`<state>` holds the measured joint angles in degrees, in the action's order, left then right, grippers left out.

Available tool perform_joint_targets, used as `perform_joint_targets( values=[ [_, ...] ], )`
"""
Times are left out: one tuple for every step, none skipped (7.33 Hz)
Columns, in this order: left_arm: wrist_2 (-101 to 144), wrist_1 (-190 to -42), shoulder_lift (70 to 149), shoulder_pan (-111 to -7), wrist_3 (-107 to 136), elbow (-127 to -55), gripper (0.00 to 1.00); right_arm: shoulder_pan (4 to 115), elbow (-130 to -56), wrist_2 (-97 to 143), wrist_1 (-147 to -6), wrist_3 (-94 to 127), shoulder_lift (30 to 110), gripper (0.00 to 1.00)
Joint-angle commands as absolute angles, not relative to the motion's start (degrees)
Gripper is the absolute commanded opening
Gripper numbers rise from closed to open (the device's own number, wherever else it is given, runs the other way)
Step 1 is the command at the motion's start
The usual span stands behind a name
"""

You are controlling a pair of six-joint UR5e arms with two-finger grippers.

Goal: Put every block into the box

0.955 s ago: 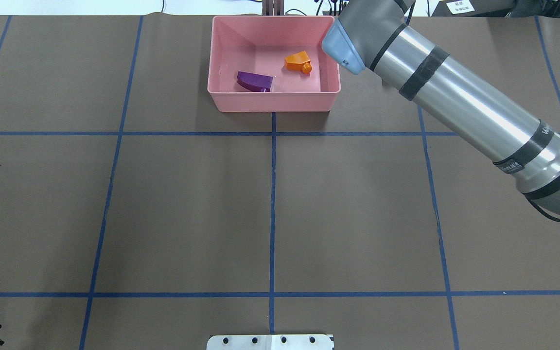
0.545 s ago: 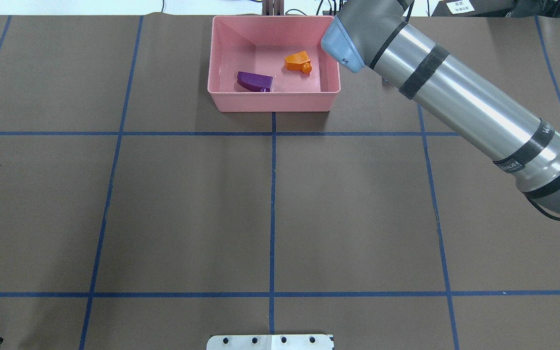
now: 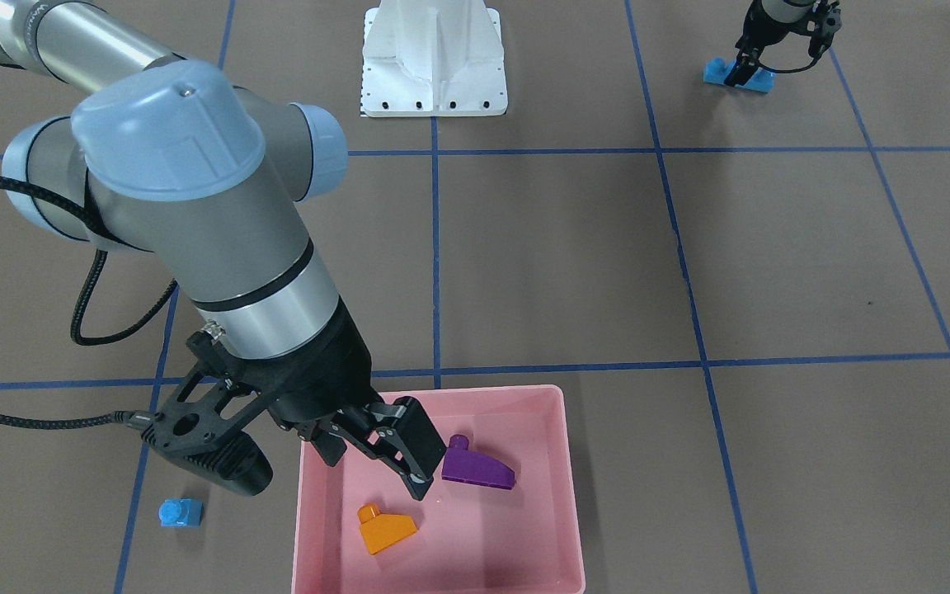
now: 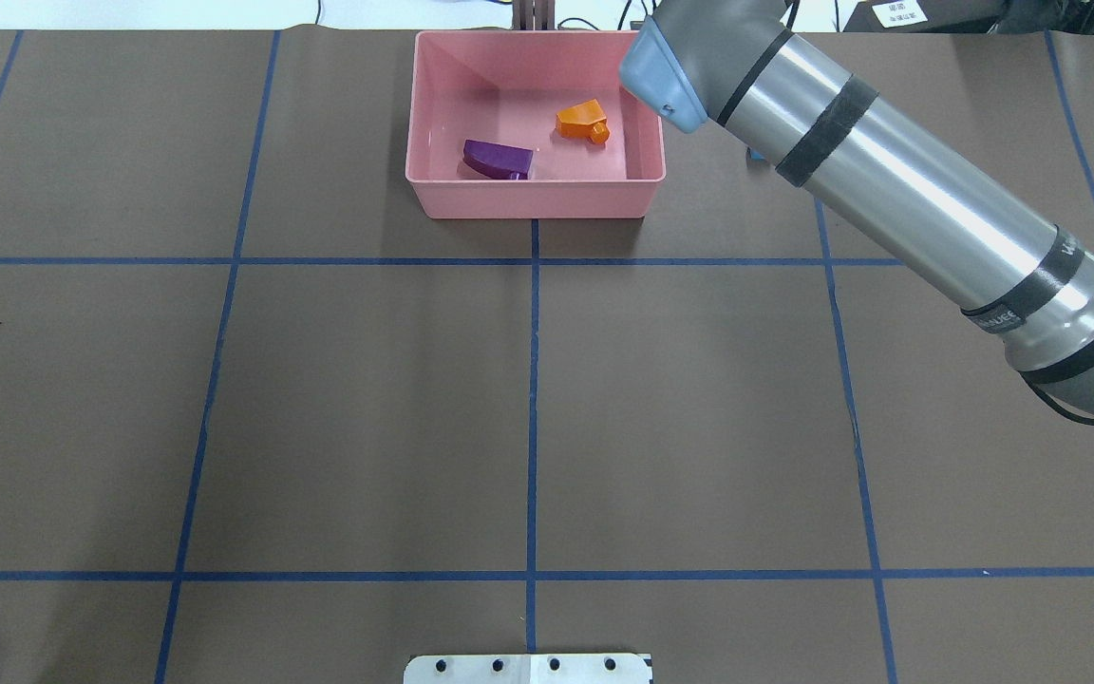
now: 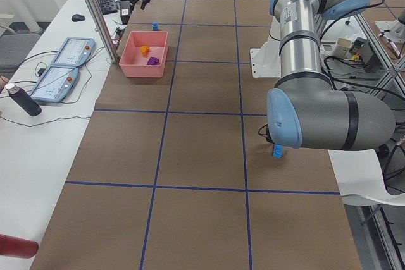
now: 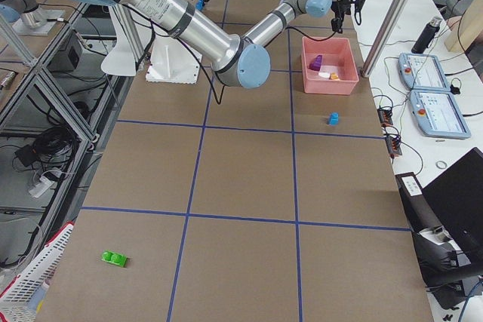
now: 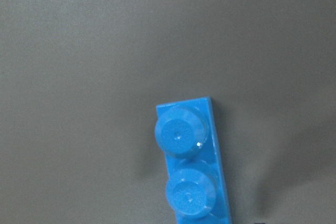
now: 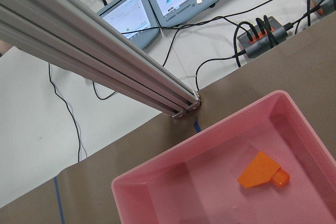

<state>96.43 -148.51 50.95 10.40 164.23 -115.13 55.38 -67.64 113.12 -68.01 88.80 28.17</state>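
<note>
The pink box point(image 3: 562, 495) stands at the far edge of the table and holds the purple sloped brick point(image 3: 479, 470) and the orange sloped brick point(image 3: 387, 530). My right gripper point(image 3: 372, 458) hangs open and empty over the box's inside, beside the purple brick. The tiny blue brick point(image 3: 181, 512) lies on the table just outside the box. My left gripper point(image 3: 778, 59) is open and low over the long blue brick point(image 3: 739, 76), which fills the lower part of the left wrist view point(image 7: 191, 166). The green brick point(image 6: 115, 259) lies far off, near a table corner.
The white robot base point(image 3: 434, 58) stands at the near table edge. An aluminium post point(image 8: 100, 51), control tablets and cables lie just beyond the box. Blue tape lines divide the brown table point(image 4: 367, 408).
My right arm has swung a little further over the box's corner. My left gripper has slipped out of the overhead view's bottom left corner.
</note>
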Motion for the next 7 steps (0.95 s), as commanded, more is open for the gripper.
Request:
perform_joint_targets(
  values=[
    [96.2, -149.0, 50.6, 10.9, 165.1, -114.5, 0.35, 59.0, -70.2, 120.0, -68.1, 88.2, 30.4, 1.00],
    [96.2, -149.8, 50.6, 10.7, 165.1, -114.5, 0.00, 61.5, -72.5, 124.1, -68.2, 87.3, 32.8, 1.00],
    [96.3, -149.9, 50.6, 10.5, 165.1, -114.5, 0.00, 63.4, -76.0, 127.6, -68.1, 84.3, 37.4, 1.00],
    [96.3, -151.2, 50.4, 10.2, 165.1, -114.9, 0.00, 64.8, -79.5, 129.5, -68.1, 82.4, 41.4, 0.99],
    [96.4, -157.5, 47.3, 8.7, 165.1, -115.6, 0.00, 66.3, -82.4, 131.3, -68.1, 80.7, 45.3, 1.00],
    [96.9, -162.5, 45.3, 6.1, 165.1, -116.7, 0.00, 67.5, -86.2, 132.9, -68.4, 78.4, 50.0, 1.00],
    [97.9, -162.7, 45.7, 4.0, 164.7, -118.5, 0.00, 68.6, -89.9, 133.5, -68.6, 76.8, 54.5, 1.00]
  ],
)
